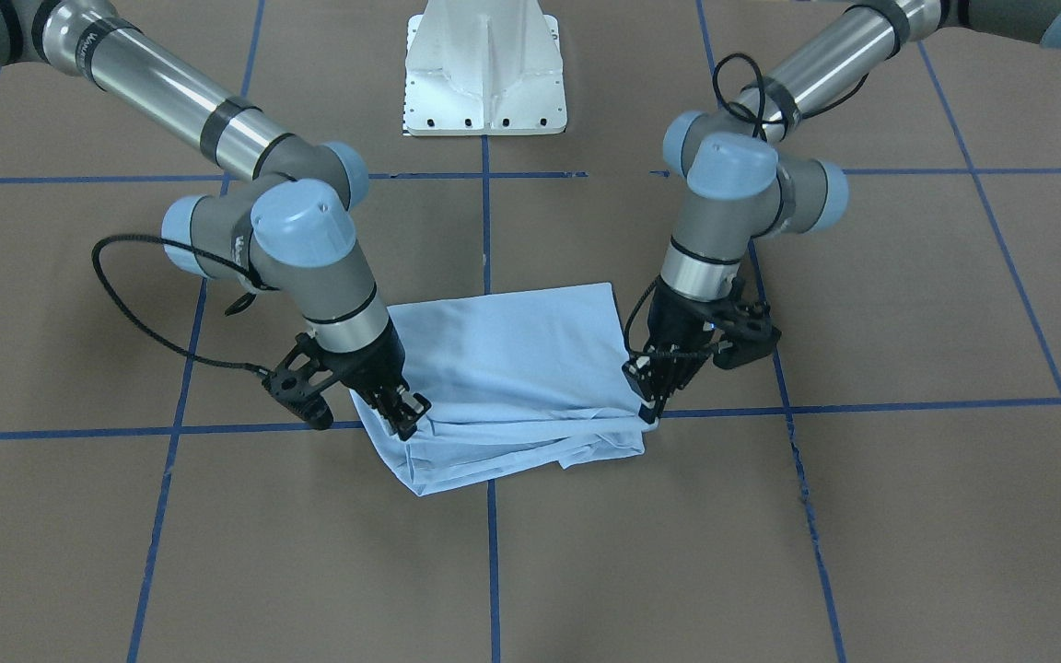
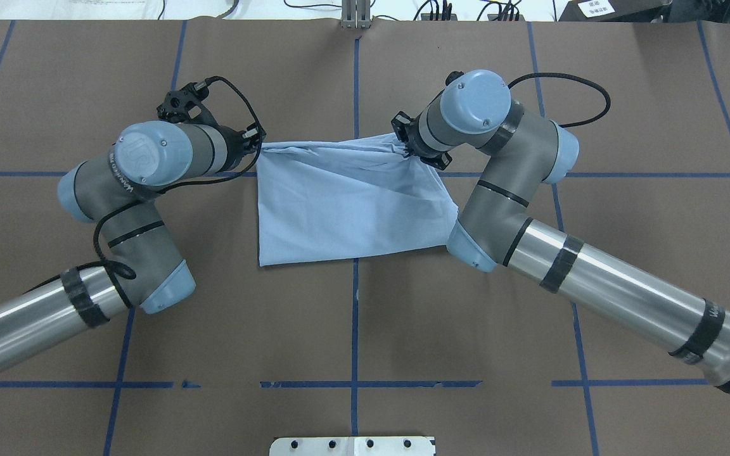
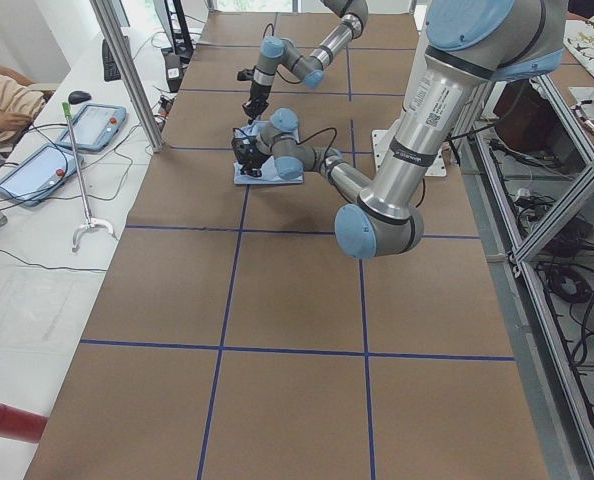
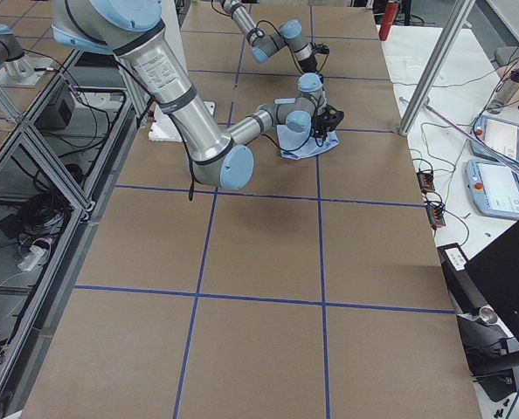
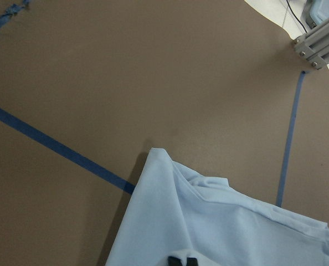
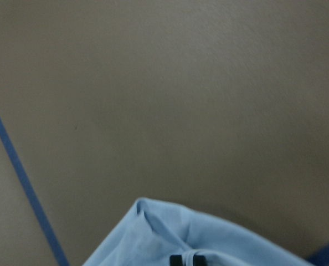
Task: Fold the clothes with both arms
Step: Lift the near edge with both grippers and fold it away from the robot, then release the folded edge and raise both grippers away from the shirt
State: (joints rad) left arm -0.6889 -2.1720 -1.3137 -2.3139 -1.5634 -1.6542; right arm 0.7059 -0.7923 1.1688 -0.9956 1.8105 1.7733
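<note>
The light blue T-shirt (image 1: 512,359) lies folded into a rough rectangle on the brown table, also in the overhead view (image 2: 346,202). Its print, label and tag are hidden. My left gripper (image 2: 257,143) is shut on the shirt's far left corner; in the front view it is on the right (image 1: 652,405). My right gripper (image 2: 407,149) is shut on the far right corner, on the front view's left (image 1: 406,416). The far edge runs taut between them. The wrist views show cloth (image 5: 209,227) (image 6: 170,238) pinched at the fingertips.
The white pedestal base (image 1: 484,69) stands at the robot's side of the table. Blue tape lines (image 2: 355,316) grid the brown cover. An operator's side table with tablets (image 3: 37,165) and a metal post (image 3: 127,70) lie beyond the far edge.
</note>
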